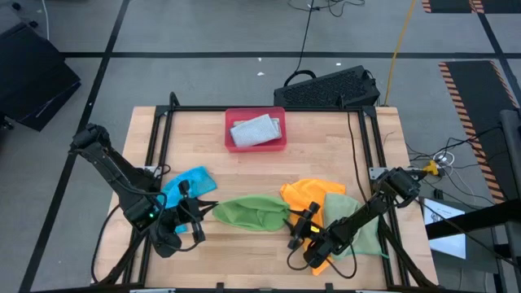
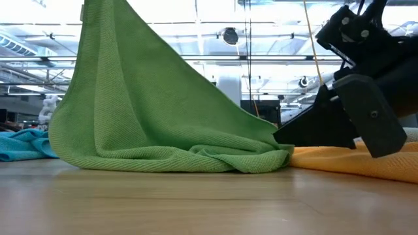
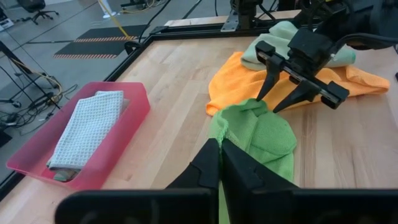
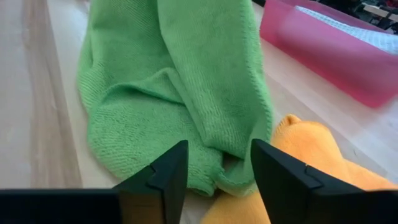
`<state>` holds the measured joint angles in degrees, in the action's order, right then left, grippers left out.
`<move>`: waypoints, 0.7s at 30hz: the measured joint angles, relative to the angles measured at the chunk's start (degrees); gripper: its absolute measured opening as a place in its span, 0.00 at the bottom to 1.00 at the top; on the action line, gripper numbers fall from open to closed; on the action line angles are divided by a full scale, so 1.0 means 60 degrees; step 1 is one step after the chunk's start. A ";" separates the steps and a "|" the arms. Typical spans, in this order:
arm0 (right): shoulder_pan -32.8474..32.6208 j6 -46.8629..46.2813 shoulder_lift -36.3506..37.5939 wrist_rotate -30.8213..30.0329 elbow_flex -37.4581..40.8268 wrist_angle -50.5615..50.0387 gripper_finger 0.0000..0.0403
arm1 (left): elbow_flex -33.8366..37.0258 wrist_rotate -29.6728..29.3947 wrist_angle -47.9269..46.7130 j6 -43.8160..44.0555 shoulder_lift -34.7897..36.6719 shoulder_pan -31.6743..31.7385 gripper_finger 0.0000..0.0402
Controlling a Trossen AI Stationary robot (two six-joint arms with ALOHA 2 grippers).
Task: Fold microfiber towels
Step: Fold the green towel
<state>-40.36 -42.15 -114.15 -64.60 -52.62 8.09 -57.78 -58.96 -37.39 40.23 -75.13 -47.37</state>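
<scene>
Green towel point(image 1: 251, 213), long axis running across mid-table between both arms: left gripper point(image 1: 202, 213) clamped on its lifted left end, right gripper point(image 1: 299, 229) spread just off the crumpled right end, beside the orange towel point(image 1: 308, 194).

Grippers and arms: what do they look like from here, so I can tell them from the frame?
Both arms are black, jointed, with cables along them. The left gripper and right gripper each have two flat, wedge-shaped black fingers. A small green light glows near the left wrist.
</scene>
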 joint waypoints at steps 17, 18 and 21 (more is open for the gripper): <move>0.0156 -0.0309 0.0827 0.0806 0.0128 -0.1070 0.47 | 0.0000 0.0010 0.0118 -0.0109 0.0000 0.0000 0.03; 0.0242 -0.0432 0.0823 0.1093 0.0203 -0.1046 0.47 | 0.0000 0.0010 0.0121 -0.0115 0.0000 0.0000 0.02; 0.0577 -0.0948 0.0823 0.1775 0.0439 -0.1001 0.46 | 0.0000 0.0011 0.0139 -0.0116 0.0000 0.0000 0.01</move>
<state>-36.90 -47.83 -109.21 -53.95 -49.98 2.09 -57.78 -58.89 -36.55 39.53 -75.13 -47.37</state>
